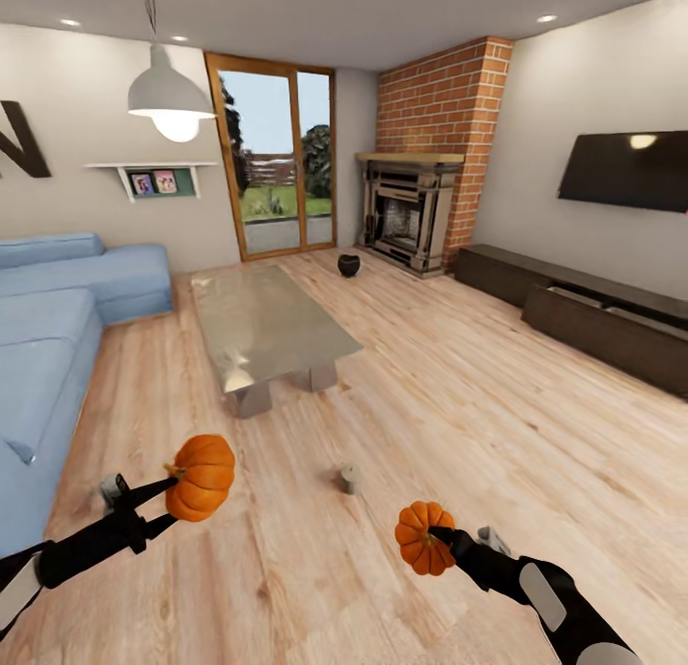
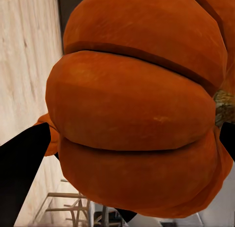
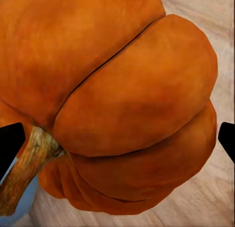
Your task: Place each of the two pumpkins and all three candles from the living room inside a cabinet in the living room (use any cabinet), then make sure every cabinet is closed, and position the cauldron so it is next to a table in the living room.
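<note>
Holding one pumpkin (image 1: 200, 477) in the left gripper (image 1: 172, 498), fingers (image 1: 143, 496) clamped on it, lifted over the wood floor (image 1: 459, 397) near the sofa (image 1: 48, 359). Holding the other pumpkin (image 1: 424, 538) in the right gripper (image 1: 441, 536), fingers clamped on it too, one fingertip showing in front of the fruit. Up close from the left wrist: orange ribs (image 2: 132, 109) crowding the view, two dark fingers (image 2: 22, 173) cut off at the edges. From the right wrist: ribs and a woody stem (image 3: 29, 161), only the finger tips (image 3: 10, 141) peeking in at both sides. On the floor between the grippers and the bench (image 1: 268, 326), a small stubby candle (image 1: 350, 478), too small to make out well. Beyond the bench's far corner, near the fireplace (image 1: 406, 216), the black cauldron (image 1: 350, 264) on the floor. Along the right wall under the TV (image 1: 626, 171), the dark cabinet (image 1: 573, 307), one drawer (image 1: 612, 326) standing out, its far end cut off by the frame edge.
</note>
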Robot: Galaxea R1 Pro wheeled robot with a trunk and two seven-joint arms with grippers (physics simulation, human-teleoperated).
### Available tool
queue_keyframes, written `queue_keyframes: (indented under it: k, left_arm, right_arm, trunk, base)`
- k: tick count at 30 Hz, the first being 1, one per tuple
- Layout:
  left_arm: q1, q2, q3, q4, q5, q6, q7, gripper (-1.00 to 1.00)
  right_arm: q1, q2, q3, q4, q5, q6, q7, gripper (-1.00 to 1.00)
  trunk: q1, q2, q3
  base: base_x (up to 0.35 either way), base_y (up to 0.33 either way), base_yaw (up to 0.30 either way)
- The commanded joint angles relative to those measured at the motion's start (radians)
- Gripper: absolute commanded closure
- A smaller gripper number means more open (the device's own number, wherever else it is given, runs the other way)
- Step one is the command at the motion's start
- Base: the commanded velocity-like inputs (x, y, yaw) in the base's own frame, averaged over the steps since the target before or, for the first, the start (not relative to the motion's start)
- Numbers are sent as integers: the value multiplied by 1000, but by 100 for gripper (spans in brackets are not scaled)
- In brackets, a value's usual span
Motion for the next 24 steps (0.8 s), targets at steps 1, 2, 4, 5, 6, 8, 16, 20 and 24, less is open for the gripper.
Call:
queue_keyframes:
  k: [1,2,4,5,6,8,16,20,24]
  left_arm:
    - [-1,1,-3,0,12,9,-2,100]
    - [-1,1,-3,0,12,8,-3,100]
    - [-1,1,-2,1,12,6,-3,100]
    - [-1,1,-2,1,12,6,-4,100]
    - [-1,1,-2,1,13,6,-4,100]
    - [-1,1,-2,1,13,5,-4,100]
    - [-1,1,-2,1,13,4,-5,100]
    - [-1,1,-2,1,13,3,-6,100]
    - [-1,1,-2,1,13,4,-6,100]
  right_arm:
    - [-1,1,-5,-1,-11,9,2,100]
    - [-1,1,-5,-1,-11,9,2,100]
    - [-1,1,-5,-1,-11,9,2,100]
    - [-1,1,-5,0,-12,9,2,100]
    - [-1,1,-5,-1,-12,9,2,100]
    - [-1,1,-5,-1,-12,9,2,100]
    - [-1,1,-6,-1,-12,9,2,100]
    - [-1,1,-7,-1,-13,9,2,100]
    - [-1,1,-6,-1,-13,9,2,100]
  trunk:
    - [0,-1,-1]
    - [0,-1,-2]
    - [0,-1,-3]
    - [0,-1,-3]
    - [0,-1,-4]
    - [0,-1,-5]
    - [0,-1,-9]
    - [0,-1,-11]
    - [0,-1,-13]
  base:
    - [60,-231,-265]
    - [85,-219,-265]
    - [113,-190,-265]
    - [132,-154,-265]
    - [136,-142,-265]
    - [140,-130,-265]
    - [102,-112,-265]
    - [17,-110,-265]
    - [2,-110,-265]
